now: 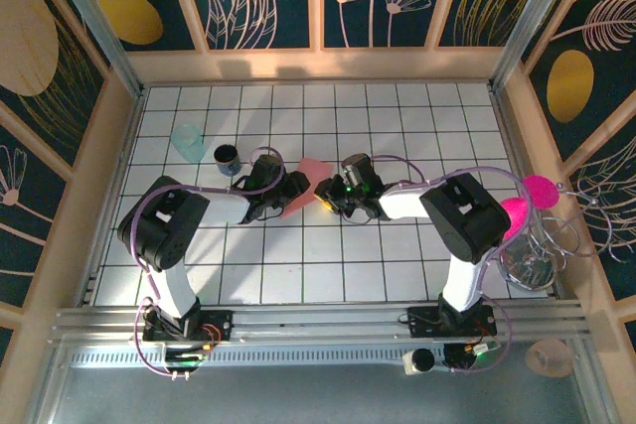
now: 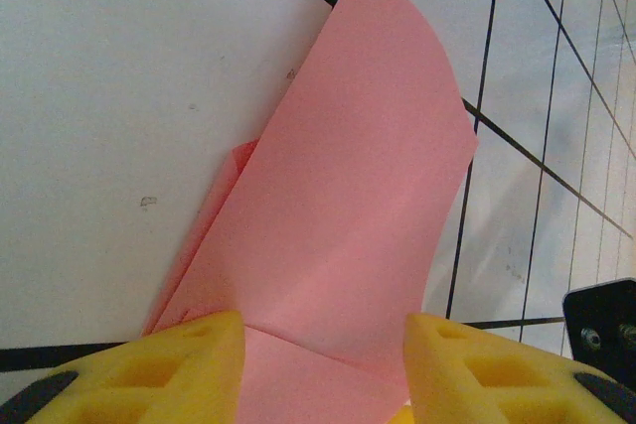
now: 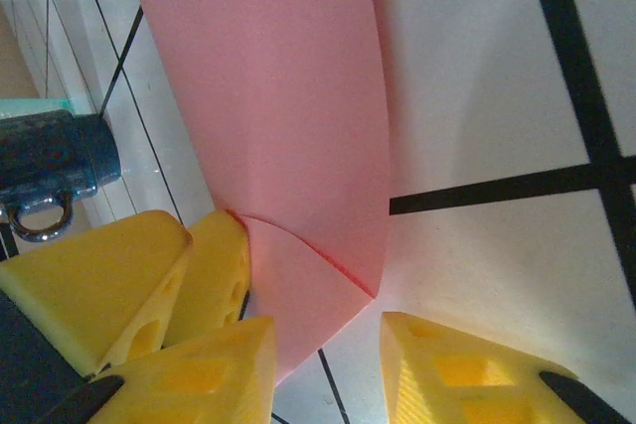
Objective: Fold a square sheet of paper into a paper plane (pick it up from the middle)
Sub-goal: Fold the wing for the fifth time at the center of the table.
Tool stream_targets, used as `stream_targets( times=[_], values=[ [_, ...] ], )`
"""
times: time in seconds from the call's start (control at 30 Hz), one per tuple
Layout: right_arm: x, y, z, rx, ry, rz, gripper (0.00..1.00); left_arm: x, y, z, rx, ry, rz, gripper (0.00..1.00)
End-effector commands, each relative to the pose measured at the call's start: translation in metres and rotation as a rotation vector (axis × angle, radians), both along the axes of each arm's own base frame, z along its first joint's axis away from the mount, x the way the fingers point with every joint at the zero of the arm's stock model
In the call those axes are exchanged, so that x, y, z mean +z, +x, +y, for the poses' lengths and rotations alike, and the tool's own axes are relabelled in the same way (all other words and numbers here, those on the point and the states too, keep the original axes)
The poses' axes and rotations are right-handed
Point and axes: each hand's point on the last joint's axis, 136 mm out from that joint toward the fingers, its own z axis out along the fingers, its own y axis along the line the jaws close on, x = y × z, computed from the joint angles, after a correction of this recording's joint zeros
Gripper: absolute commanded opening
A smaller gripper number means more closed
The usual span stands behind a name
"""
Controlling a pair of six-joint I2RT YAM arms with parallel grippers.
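Left gripper (image 1: 300,189) and right gripper (image 1: 324,192) meet tip to tip near the middle of the white tiled table (image 1: 397,265), facing each other. Both are spread, neither clamped on anything. Left wrist view: the two yellow fingers (image 2: 189,364) stand well apart at the bottom edge, and the paper runs through the gap between them. Right wrist view: the right arm's own yellow fingers (image 3: 457,374) are also apart, with a folded corner of the paper lying in the gap.

A wire rack (image 1: 542,250) sits at the table's right edge, with two magenta discs (image 1: 542,189) at it, well apart from the grippers.

The square sheet of paper (image 1: 311,174), salmon pink, lies on the table right between the two grippers, which cover its middle. It is partly folded. A diagonal crease shows near the fingers, a second layer peeks out along one side, and the far flap curls up off the surface. One edge touches a left finger in the right wrist view.

A teal translucent cup (image 1: 187,141) lies left of the grippers, and a dark mug (image 1: 227,157) stands just beside it, near the left gripper's body.
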Motion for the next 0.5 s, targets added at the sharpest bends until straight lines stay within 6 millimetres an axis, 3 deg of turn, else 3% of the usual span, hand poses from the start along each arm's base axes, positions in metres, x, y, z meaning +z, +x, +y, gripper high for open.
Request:
stream_targets(
  times=[0.0,0.47],
  values=[
    [0.0056,0.0062,0.0099,0.015,0.021,-0.027,0.32,-0.0218,-0.0176,0.0066,-0.009,0.028,0.085,0.47],
    [0.0086,0.0137,0.0103,-0.005,0.043,-0.049,0.24,-0.0148,-0.0161,0.0068,-0.013,0.031,0.068,0.47]
  ],
)
